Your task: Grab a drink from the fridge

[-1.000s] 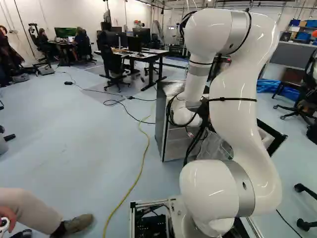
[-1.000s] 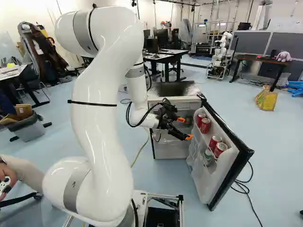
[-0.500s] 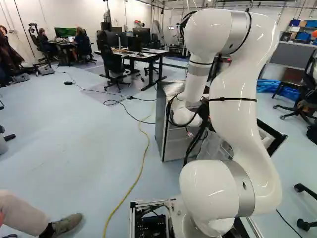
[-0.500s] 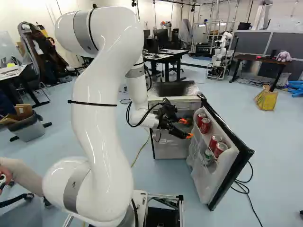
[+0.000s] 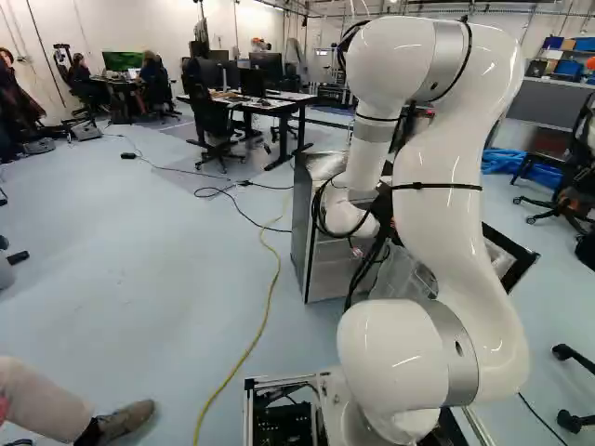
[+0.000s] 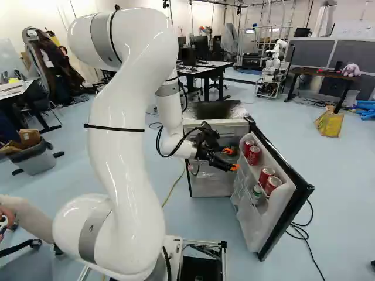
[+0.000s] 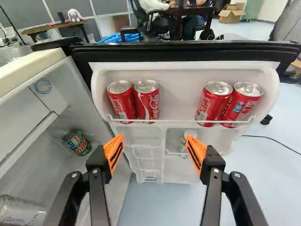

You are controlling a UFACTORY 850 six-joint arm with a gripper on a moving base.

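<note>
"Drinks located?"

"Green can [image 7: 76, 142] inside the fridge [image 7: 77, 101]; two red cans [image 7: 146, 100] at the door shelf's [image 7: 178, 92] hinge end, the rail [image 7: 181, 121] evidently retaining them."

"Gripper [image 7: 156, 147]?"

"Spread, empty, presumably to admit a can."

"Remainder?"

"Two further cans [image 7: 214, 101] near the shelf's free-edge corner."

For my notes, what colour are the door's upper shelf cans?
The cans are mainly red, clearest in the wrist view.

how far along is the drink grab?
Done: the door is open and the arm has reached it. In hand: nothing; the fingers stand apart. Left: close on a drink, say one of the four red cans in the door rack or the green can inside the fridge, and take it out.
</note>
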